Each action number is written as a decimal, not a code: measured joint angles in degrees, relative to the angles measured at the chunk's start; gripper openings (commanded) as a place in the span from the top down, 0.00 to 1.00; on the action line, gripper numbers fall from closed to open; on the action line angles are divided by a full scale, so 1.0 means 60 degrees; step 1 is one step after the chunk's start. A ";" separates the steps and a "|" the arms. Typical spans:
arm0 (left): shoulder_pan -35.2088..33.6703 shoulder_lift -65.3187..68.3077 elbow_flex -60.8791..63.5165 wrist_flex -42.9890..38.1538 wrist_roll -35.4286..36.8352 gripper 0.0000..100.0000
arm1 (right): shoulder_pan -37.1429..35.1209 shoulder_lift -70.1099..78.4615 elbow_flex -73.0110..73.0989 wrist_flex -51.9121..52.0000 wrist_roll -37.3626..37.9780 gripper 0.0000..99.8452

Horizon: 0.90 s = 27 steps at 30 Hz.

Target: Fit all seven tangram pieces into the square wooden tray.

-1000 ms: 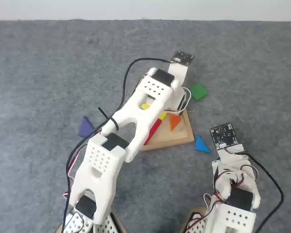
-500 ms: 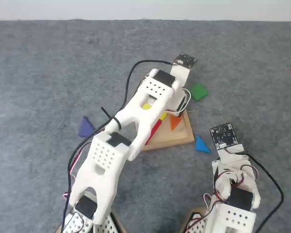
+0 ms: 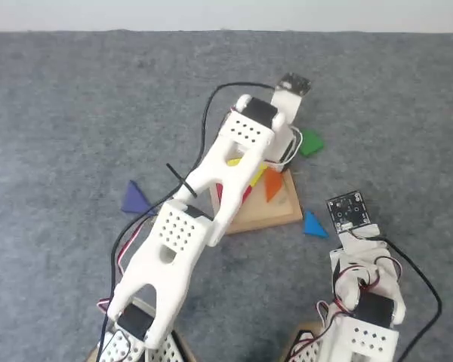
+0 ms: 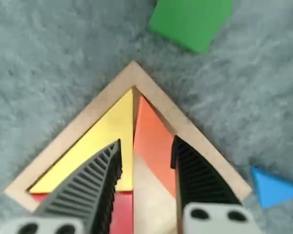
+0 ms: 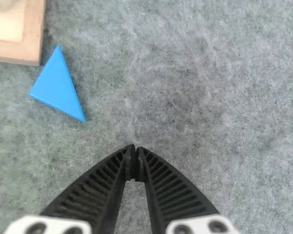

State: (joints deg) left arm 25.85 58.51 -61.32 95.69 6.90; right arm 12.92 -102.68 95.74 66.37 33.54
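Left gripper (image 4: 147, 141), fingers apart and empty, over the tray (image 4: 83, 119) corner's yellow triangle (image 4: 105, 141) and orange triangle (image 4: 154, 146). Right gripper (image 5: 135, 148) pinched closed near light blue triangle (image 5: 57, 87). High view, centre left: dark blue triangle (image 3: 134, 197).

Left arm (image 3: 234, 162) low over the tray (image 3: 283, 213); wide open carpet (image 3: 75, 98) beyond.

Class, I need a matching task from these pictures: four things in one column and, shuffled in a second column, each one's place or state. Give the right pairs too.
Column one
1. yellow piece
2. green piece
3. left claw
4. right claw

Column two
A. shut, over the carpet
B. lying in the tray
C. open, over the tray
D. on the carpet, outside the tray

Pairs: 1-B, 2-D, 3-C, 4-A
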 measured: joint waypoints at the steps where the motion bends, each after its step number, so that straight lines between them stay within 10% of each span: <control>1: 0.0000 0.0000 -0.0366 0.0220 0.0000 0.84 | 0.0000 0.0000 0.0000 0.0000 0.0000 0.99; 11: -0.0044 0.0000 -0.0381 0.0454 -0.0352 0.85 | 0.0000 0.0000 0.0000 0.0000 0.0000 0.99; 27: 0.0147 -0.4234 0.6667 -0.0557 -0.1260 0.87 | 0.0000 0.0000 0.0000 0.0000 0.0000 0.99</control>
State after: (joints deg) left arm 26.73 33.10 -21.32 92.35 -0.66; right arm 12.92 -102.68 95.74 66.37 33.54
